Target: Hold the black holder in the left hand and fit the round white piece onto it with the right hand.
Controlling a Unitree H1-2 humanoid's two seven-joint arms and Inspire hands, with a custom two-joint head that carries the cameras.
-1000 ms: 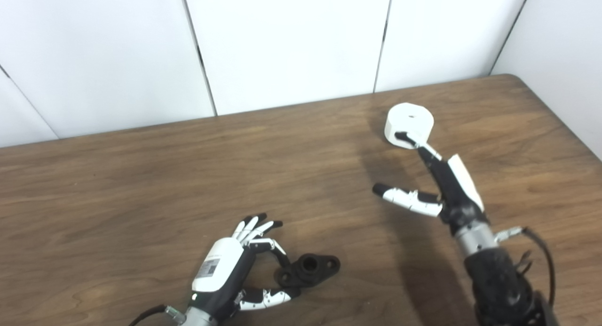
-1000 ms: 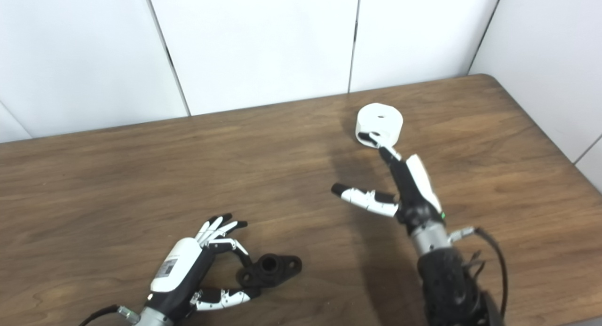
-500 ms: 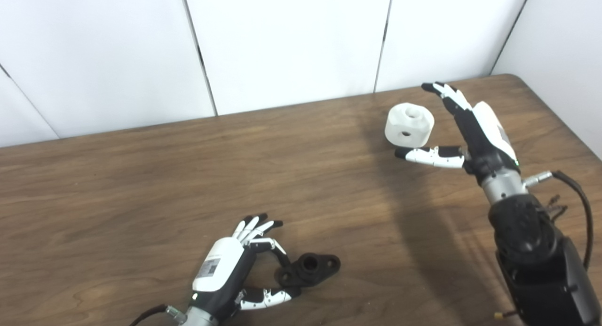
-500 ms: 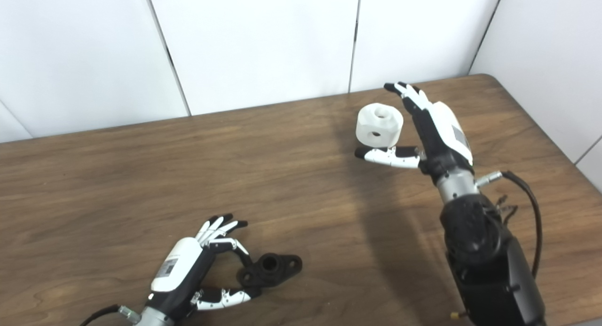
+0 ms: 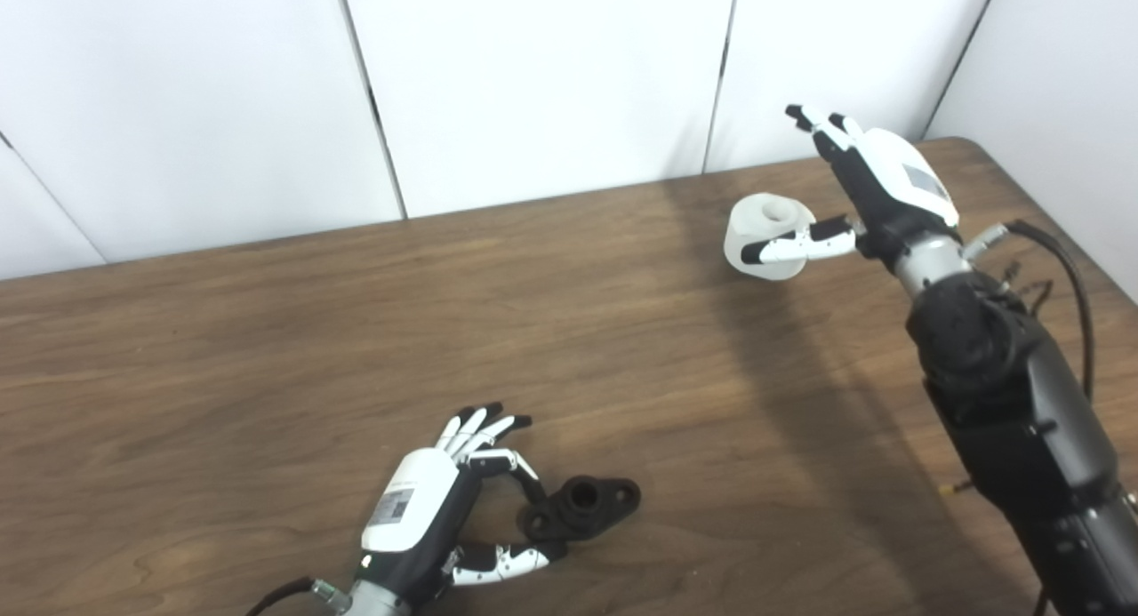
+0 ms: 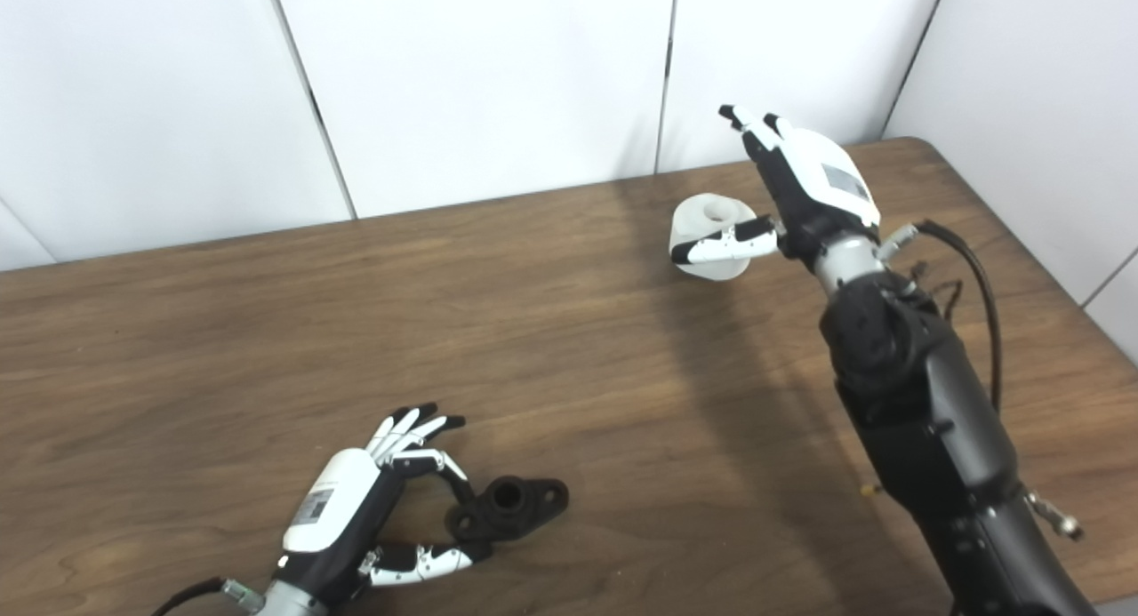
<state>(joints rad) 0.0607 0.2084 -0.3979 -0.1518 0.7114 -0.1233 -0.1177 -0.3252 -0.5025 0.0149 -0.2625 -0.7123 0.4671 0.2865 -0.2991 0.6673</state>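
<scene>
The black holder lies flat on the wooden table near the front edge, its round socket facing up. My left hand lies just left of it, with one curled finger and the thumb pinching the holder's left lug and the other fingers stretched out. The round white piece stands at the far right of the table, hole upward. My right hand is open beside it on the right. Its thumb crosses the piece's front, and the straight fingers rise behind and above it.
White wall panels stand right behind the table's far edge. The table's rounded right corner is close to the right hand. A black cable loops off the right forearm.
My right hand has swung up and farther back, from beside the white piece to partly around it, and its thumb now lies across the piece's front. The left hand and holder have not moved.
</scene>
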